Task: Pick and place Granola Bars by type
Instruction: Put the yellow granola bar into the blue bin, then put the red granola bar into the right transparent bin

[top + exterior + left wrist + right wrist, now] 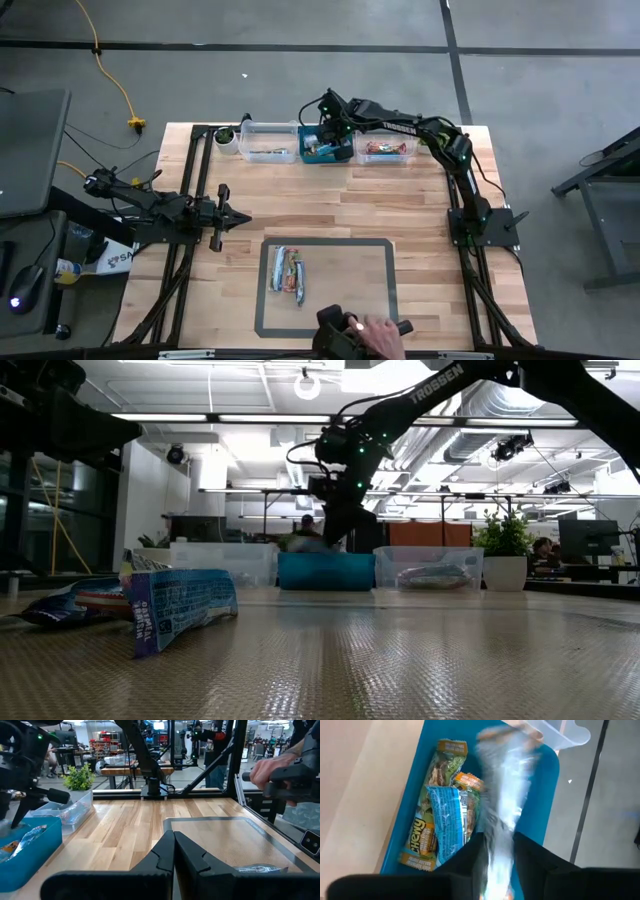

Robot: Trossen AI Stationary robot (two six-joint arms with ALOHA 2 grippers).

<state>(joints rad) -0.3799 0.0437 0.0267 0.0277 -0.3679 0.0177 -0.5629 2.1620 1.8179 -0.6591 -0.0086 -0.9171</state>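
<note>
A few granola bars point(288, 275) in blue and light-blue wrappers lie flat on the grey-framed mat near the table's near edge; they also show in the low view point(150, 605). My right gripper point(322, 135) reaches over the blue bin point(328, 152) at the far edge and is opening to let go of a silvery-blue granola bar point(502, 795), which shows blurred. More bars point(440, 825) lie in that bin. My left gripper point(235, 218) waits shut over the table's left side, touching nothing. My right gripper is letting the granola bar point(497, 857) go from between its two fingers, coming from above and pointing down into the blue bin point(405, 805). The bar's lower end point(505, 750) reaches below the fingers toward the bars in the bin; whether it touches them I cannot tell.
A clear bin point(268, 143) stands left of the blue one and a clear bin point(390, 150) with red-orange bars stands right of it. A small potted plant point(228, 138) sits at the far-left corner. A person's hand point(378, 330) holds a dark device at the near edge.
</note>
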